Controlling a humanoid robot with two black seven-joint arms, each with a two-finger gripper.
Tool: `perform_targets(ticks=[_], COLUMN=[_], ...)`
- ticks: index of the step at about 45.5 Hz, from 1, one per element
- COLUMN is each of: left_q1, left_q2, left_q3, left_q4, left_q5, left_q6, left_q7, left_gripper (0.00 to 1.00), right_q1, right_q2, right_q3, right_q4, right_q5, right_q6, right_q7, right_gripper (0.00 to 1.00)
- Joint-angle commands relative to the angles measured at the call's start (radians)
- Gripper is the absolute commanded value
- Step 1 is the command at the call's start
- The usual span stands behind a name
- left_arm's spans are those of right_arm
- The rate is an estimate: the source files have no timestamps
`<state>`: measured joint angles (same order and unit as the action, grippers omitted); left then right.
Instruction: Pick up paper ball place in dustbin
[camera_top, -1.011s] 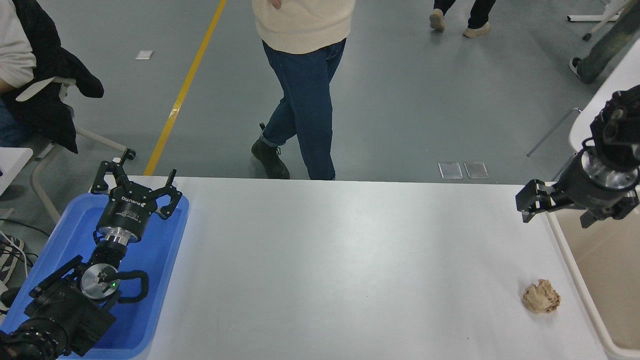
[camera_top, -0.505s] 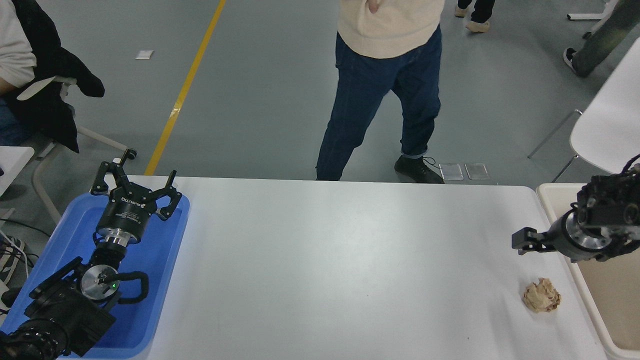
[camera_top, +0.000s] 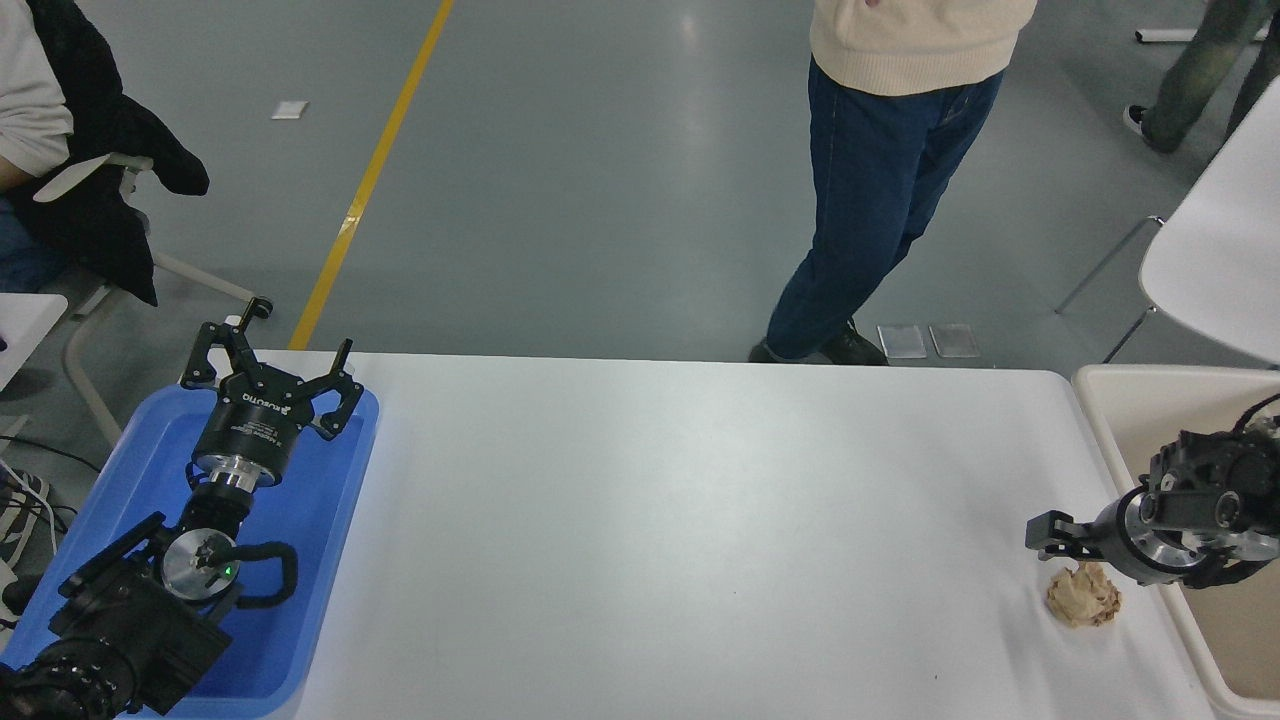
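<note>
The paper ball (camera_top: 1083, 595), a tan-brown wrinkly wad, lies on the white table (camera_top: 680, 520) near its right edge. My right gripper (camera_top: 1046, 531) comes in from the right edge, points down and hangs just above and slightly left of the ball, apart from it. It looks open and holds nothing. The cream-beige dustbin (camera_top: 1092, 388) stands just off the table's right edge, partly behind the right arm. My left gripper (camera_top: 272, 368) is parked open over the blue tray at the lower left.
A shallow blue tray (camera_top: 330, 560) sits at the table's left end under the left arm. A person in jeans (camera_top: 870, 190) stands at the far side. A white chair (camera_top: 1215, 260) is at the far right.
My right gripper has come down from above the dustbin's far corner to just over the paper ball. The person has walked to the right. The left arm has not moved.
</note>
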<state>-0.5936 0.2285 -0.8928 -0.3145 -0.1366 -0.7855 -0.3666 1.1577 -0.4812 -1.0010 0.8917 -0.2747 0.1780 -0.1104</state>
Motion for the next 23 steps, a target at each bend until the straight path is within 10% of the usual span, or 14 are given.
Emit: perform_targets(ticks=[1, 15, 23], left_q1=[0.0, 0.0, 0.0], left_q2=[0.0, 0.0, 0.0], left_q3=[0.0, 0.0, 0.0], left_q4=[0.0, 0.0, 0.0], left_q5=[0.0, 0.0, 0.0], left_q6=[0.0, 0.0, 0.0], left_q7=[0.0, 0.0, 0.0], left_gripper=[1.0, 1.0, 1.0], right_q1=[-0.062, -0.058, -0.061], right_q2=[0.018, 0.016, 0.02], right_q3=[0.01, 0.027, 0.035], right_q4=[-0.02, -0.022, -0.017], right_q5=[0.011, 0.054, 0.08], right_q6=[-0.038, -0.046, -0.043], right_q7=[0.0, 0.0, 0.0], right_gripper=[1.0, 0.88, 0.53])
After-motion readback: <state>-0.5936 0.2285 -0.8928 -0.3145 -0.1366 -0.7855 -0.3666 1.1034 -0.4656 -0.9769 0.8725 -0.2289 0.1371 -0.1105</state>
